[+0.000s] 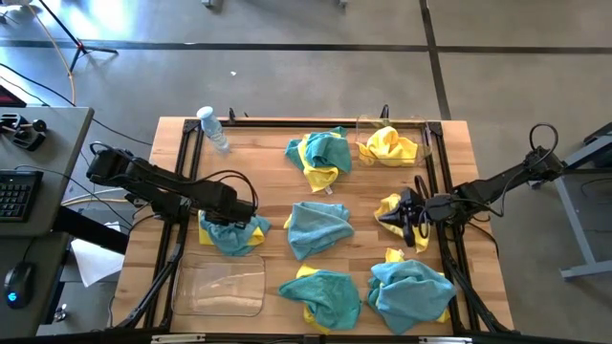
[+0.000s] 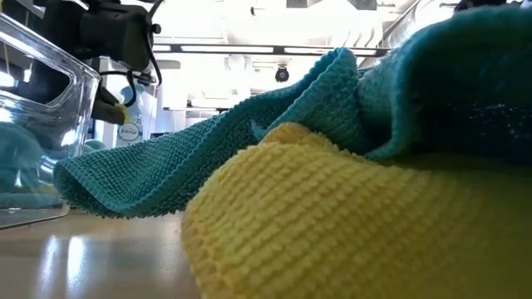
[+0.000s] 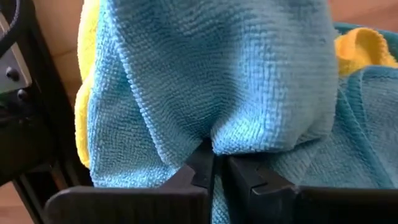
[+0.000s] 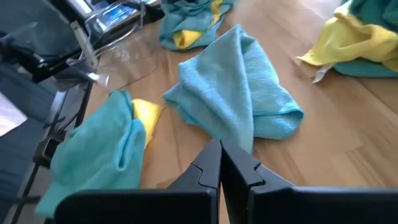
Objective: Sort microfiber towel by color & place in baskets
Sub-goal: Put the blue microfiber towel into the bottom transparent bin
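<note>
A: How is the left arm lying?

B: It is reaching in low from the table's left edge, stretched out nearly flat, with the left gripper pointing almost straight down. Its fingers are pinching together on a fold of a teal towel, which is bunching up directly in front of the tips; a yellow towel is peeking out just beside and under it.

A: And the baskets?

B: An empty clear basket is sitting just beside that gripper, toward the near edge. The other basket is standing well apart, at the far right corner, holding a yellow towel.

A: The right arm?

B: It is coming in from the right edge, also low and level. The right gripper is hovering with its fingers pressed together, nothing between them in its wrist view. A loose teal towel is lying just ahead of its tips, and a yellow cloth is sitting beside it.
</note>
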### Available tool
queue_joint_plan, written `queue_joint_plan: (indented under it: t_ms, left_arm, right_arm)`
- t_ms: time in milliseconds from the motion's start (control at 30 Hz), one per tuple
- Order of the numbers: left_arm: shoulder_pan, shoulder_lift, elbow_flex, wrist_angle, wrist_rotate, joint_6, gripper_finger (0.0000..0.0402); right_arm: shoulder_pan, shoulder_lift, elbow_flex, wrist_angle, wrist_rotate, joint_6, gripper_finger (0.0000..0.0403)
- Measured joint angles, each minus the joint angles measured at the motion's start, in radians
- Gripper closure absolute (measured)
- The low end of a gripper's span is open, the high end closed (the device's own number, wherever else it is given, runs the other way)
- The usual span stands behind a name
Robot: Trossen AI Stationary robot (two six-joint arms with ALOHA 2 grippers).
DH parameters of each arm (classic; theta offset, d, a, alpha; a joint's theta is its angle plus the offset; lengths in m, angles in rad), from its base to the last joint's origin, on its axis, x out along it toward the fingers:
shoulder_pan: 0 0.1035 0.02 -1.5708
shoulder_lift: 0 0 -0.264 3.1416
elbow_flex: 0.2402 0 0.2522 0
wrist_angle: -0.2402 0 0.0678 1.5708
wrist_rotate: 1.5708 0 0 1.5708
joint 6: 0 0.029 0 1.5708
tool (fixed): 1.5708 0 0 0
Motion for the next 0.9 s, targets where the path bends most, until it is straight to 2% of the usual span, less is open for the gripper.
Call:
queue_joint_plan:
  t_ms: [133,267,400,533,733,900]
  left_arm:
    - [0.0,-0.034,0.054,-0.065,-0.024,0.053,0.0399]
    - [-0.006,-0.086,0.161,-0.179,-0.062,0.068,0.0401]
    - [-0.032,-0.127,0.323,-0.316,-0.103,0.039,0.0401]
    - [-0.079,-0.132,0.538,-0.452,-0.167,-0.039,0.0401]
    - [-0.171,-0.095,0.793,-0.447,-0.284,-0.149,0.0401]
    - [-0.243,-0.005,0.95,-0.448,-0.292,-0.188,0.0401]
  right_arm:
    - [0.0,0.0,0.0,-0.019,0.004,-0.042,0.0403]
    - [0.0,0.0,0.0,-0.072,0.001,-0.087,0.0403]
    - [0.0,0.0,0.0,-0.093,-0.004,-0.053,0.0403]
    - [0.0,0.0,0.0,-0.104,-0.004,-0.093,0.0403]
    - [0.0,0.0,0.0,-0.112,-0.005,-0.16,0.0403]
    - [0.0,0.0,0.0,-0.14,-0.005,-0.166,0.0403]
